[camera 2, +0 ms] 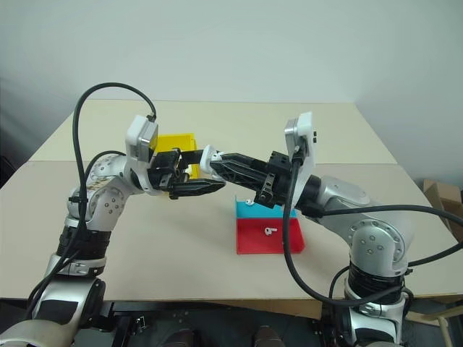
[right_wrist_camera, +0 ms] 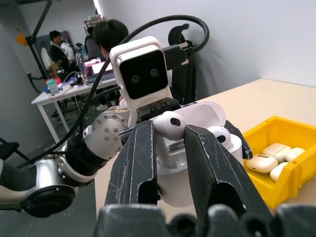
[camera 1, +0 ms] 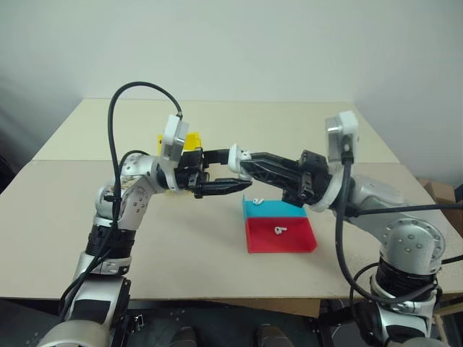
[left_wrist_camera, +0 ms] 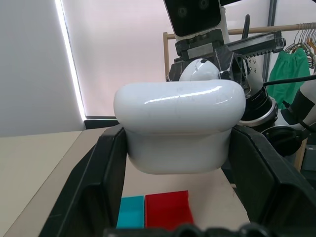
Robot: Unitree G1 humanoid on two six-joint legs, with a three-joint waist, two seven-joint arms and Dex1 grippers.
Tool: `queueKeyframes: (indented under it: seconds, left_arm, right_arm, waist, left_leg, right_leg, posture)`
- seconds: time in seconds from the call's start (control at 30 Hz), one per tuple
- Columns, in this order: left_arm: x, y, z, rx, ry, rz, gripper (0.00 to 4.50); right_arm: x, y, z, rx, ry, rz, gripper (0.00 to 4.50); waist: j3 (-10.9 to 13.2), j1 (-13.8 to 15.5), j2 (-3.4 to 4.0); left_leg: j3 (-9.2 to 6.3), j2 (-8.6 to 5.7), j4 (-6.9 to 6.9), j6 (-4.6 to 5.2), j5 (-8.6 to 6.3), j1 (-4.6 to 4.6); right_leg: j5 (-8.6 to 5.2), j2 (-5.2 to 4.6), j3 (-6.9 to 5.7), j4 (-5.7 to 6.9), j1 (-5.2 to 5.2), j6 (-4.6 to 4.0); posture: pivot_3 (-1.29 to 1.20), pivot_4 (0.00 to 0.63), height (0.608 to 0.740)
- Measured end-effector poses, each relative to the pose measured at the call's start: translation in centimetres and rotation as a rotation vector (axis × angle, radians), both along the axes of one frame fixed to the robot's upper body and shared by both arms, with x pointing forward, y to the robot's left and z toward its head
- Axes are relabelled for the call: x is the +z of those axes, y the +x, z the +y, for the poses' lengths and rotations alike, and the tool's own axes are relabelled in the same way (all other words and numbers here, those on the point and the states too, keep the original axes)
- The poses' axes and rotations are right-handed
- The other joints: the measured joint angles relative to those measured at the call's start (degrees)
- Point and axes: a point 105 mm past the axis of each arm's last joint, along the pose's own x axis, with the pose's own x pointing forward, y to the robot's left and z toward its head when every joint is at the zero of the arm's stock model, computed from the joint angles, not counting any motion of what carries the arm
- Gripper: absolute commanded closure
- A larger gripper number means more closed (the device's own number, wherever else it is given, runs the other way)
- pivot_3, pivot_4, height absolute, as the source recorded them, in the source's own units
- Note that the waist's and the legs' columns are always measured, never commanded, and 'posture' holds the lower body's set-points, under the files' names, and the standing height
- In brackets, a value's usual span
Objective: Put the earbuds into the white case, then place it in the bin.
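Note:
My left gripper [camera 1: 233,171] is shut on the white case [left_wrist_camera: 180,123], holding it above the table with its lid open [right_wrist_camera: 205,112]. My right gripper [right_wrist_camera: 170,132] faces it from the other side and is shut on one of the earbuds [right_wrist_camera: 168,123], stem down, just above the open case. A second white earbud [right_wrist_camera: 220,136] seems to sit in the case. Another earbud [camera 1: 278,230] lies on the red part of the tray. The yellow bin [camera 2: 176,143] stands on the table behind my left gripper.
A red-and-teal shallow tray [camera 1: 298,240] lies on the table below my right gripper, with a small white piece [camera 1: 258,200] on its teal end. Several white cases [right_wrist_camera: 261,163] lie in the bin. People sit at a desk [right_wrist_camera: 59,94] in the background.

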Motion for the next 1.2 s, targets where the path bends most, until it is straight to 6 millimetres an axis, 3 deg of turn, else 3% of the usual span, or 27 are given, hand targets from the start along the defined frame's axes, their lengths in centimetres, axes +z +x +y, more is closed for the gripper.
queueKeyframes:
  seconds: [0.23, 0.53, 0.63, 0.77, 0.9, 1.0, 1.2]
  left_arm:
    - [-0.1, 0.3, 0.2, 0.027, 0.008, -0.003, 1.72]
    - [0.1, 0.2, 0.2, 0.019, 0.000, -0.018, 1.72]
    - [0.1, 0.2, 0.1, 0.022, 0.002, -0.026, 1.72]
    - [-0.6, 0.4, -0.6, 0.039, 0.031, -0.030, 1.72]
    - [-2.2, 0.7, -2.0, 0.054, 0.074, -0.007, 1.72]
    - [-2.9, 0.7, -2.9, 0.056, 0.098, -0.002, 1.72]
    - [-3.1, 1.9, -4.2, 0.147, 0.125, -0.023, 1.72]
  right_arm:
    - [-0.3, -0.2, 0.0, 0.011, -0.049, -0.039, 0.91]
    - [-0.4, -0.4, -1.1, 0.001, -0.078, -0.041, 0.91]
    - [-0.2, -0.7, -1.8, 0.002, -0.102, -0.051, 1.51]
    - [1.0, -0.7, -2.9, -0.033, -0.180, -0.108, 2.91]
    - [3.6, -0.1, -3.4, -0.100, -0.341, -0.227, 4.30]
    - [3.9, 0.4, -2.3, -0.087, -0.469, -0.259, 4.45]
    - [2.1, 1.7, 1.0, -0.050, -0.834, -0.344, 4.45]
  waist:
    - [0.00, 0.01, 0.00]
    - [0.01, 0.15, -0.01]
    - [0.01, 0.16, -0.01]
    - [0.01, 0.18, 0.00]
    - [0.02, -0.02, 0.02]
    - [0.03, -0.09, 0.03]
    - [0.10, 0.19, 0.14]
  left_leg:
    - [0.00, 0.00, 0.00, 0.00, 0.00, 0.00]
    - [0.00, 0.00, 0.00, 0.00, 0.00, -0.01]
    - [0.00, 0.00, 0.00, 0.00, 0.00, -0.01]
    - [0.01, -0.01, 0.01, 0.00, 0.00, 0.00]
    - [0.02, 0.00, -0.02, 0.00, 0.00, 0.01]
    - [0.03, 0.01, -0.02, 0.01, 0.00, 0.01]
    - [0.12, 0.00, -0.01, 0.01, -0.01, -0.05]
  right_leg:
    - [0.00, 0.00, 0.00, -0.01, 0.00, 0.00]
    - [0.00, 0.00, 0.00, -0.03, 0.02, 0.00]
    - [0.00, -0.01, 0.00, -0.04, 0.03, 0.00]
    - [0.00, -0.01, 0.02, -0.05, 0.03, 0.00]
    - [0.00, 0.00, 0.03, -0.06, -0.02, 0.00]
    - [-0.01, 0.01, 0.05, -0.05, -0.05, -0.02]
    - [-0.01, 0.00, 0.12, -0.08, -0.14, -0.01]
  posture:
    - [0.00, 0.150, 0.740]
    - [0.00, 0.150, 0.740]
    - [0.00, 0.150, 0.740]
    - [0.00, 0.150, 0.740]
    - [0.00, 0.150, 0.740]
    - [0.00, 0.150, 0.740]
    - [0.00, 0.150, 0.740]
